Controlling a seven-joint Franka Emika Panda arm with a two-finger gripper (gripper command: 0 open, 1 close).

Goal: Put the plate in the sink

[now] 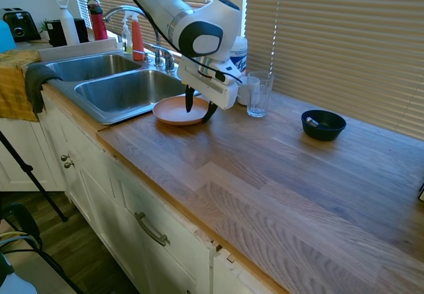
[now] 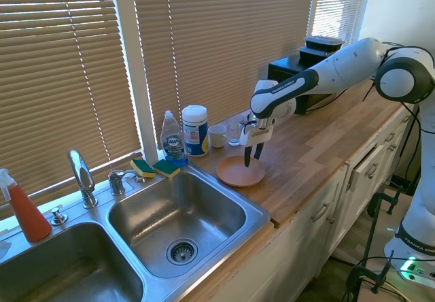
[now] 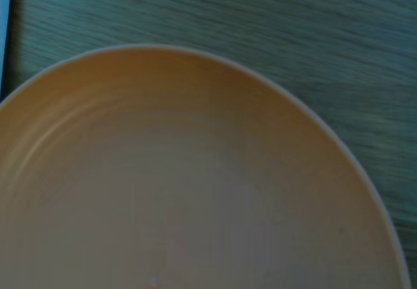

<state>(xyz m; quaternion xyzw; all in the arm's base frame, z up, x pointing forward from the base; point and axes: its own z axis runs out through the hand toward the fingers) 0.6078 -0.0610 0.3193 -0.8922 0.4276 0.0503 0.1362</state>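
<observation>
while the plate (image 1: 177, 110) sits flat on the counter (image 1: 278, 168) just beside the sink (image 1: 126, 92), pincer (image 1: 200, 110) straddles its rim, fingers spread. nothing gripped. navy bowl (image 1: 323, 124) at plate's 3 o'clock, well apart.

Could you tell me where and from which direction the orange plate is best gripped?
Probably at its low raised rim, from above: the plate lies flat on the wooden counter, so only the rim gives the jaws an edge to straddle. The gripper hangs open over the rim on the side away from the sink.

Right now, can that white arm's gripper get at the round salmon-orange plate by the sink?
Probably yes: the gripper hangs open right over the round salmon-orange plate, one finger each side of its rim, nothing between.
</observation>
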